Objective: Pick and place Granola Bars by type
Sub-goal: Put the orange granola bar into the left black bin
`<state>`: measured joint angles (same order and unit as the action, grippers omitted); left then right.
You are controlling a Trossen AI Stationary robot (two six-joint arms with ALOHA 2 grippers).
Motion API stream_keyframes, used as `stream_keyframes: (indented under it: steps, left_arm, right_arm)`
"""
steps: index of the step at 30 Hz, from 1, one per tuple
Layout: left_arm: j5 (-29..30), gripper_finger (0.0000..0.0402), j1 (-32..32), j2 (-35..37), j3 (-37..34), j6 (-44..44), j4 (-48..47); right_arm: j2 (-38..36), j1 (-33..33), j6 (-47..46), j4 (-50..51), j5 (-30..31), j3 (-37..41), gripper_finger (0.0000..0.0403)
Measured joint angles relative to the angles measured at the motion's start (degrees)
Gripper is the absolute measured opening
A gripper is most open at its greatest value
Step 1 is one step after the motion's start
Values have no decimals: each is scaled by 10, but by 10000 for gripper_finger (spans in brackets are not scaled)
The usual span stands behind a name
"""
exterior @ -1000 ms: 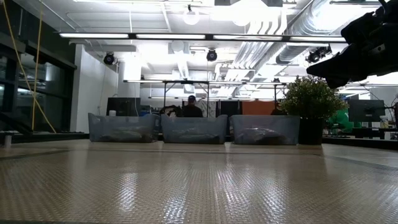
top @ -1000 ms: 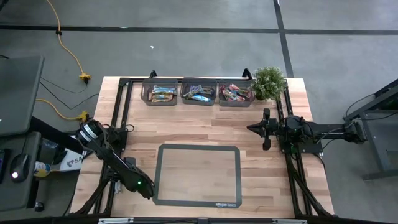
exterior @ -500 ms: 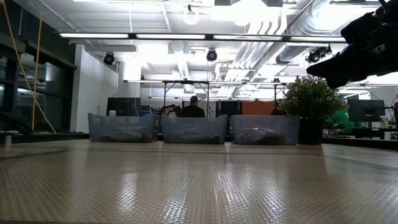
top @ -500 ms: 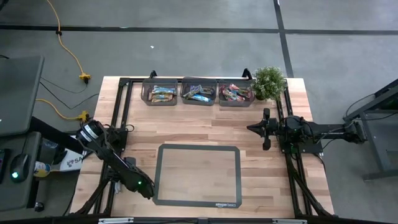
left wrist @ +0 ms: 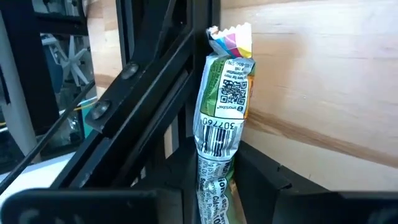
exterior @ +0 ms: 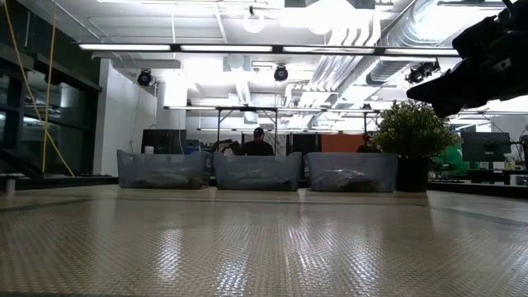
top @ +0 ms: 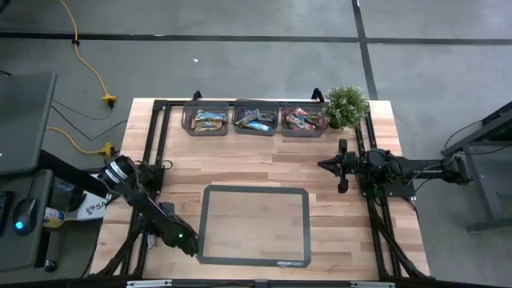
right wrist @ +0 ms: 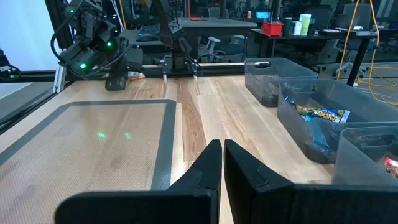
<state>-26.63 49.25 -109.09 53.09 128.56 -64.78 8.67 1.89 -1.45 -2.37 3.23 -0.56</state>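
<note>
1. In the left wrist view, the left gripper (left wrist: 214, 180) was clamped on one granola bar (left wrist: 222, 118) with a green-and-white wrapper, barcode and QR code facing the camera, its crimped end up against the black frame rail (left wrist: 149, 93). The high view showed only a small pale piece of this bar.
2. In the high view, the left arm (top: 140, 200) lay stretched from about 9 o'clock on the table toward 7 o'clock, its gripper end (top: 182, 238) just beside the mat's (top: 254, 224) near-left corner.
3. The right arm (top: 392, 170) sat at about 3 o'clock, its gripper (top: 326, 165) pointing toward table centre. In the right wrist view, its fingers (right wrist: 208, 163) were closed together on nothing.
4. The remaining Granola Bars (top: 256, 122) lay in three clear bins (top: 254, 109) in a row at 12 o'clock, with a potted plant (top: 346, 106) just beside the rightmost bin.
5. The low view showed the bins (exterior: 256, 172) only as grey boxes, with contents probably bars but too dim to sort by type. The right wrist view showed a blue-and-yellow wrapper (right wrist: 320, 114) in the middle bin.
6. In the low view, a person (exterior: 258, 145) sat behind the bins in the room beyond.
</note>
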Motion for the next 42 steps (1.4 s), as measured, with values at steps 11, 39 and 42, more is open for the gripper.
stream_keyframes:
  steps: [11,39,42]
  left_arm:
    - [45,89,-7,-2,33,-13,-2]
    - [238,54,-9,3,123,-47,-6]
    - [309,54,-10,1,146,-49,-24]
  right_arm:
    - [0,0,0,0,0,0,2]
    - [0,0,0,0,0,0,2]
    - [0,0,0,0,0,0,2]
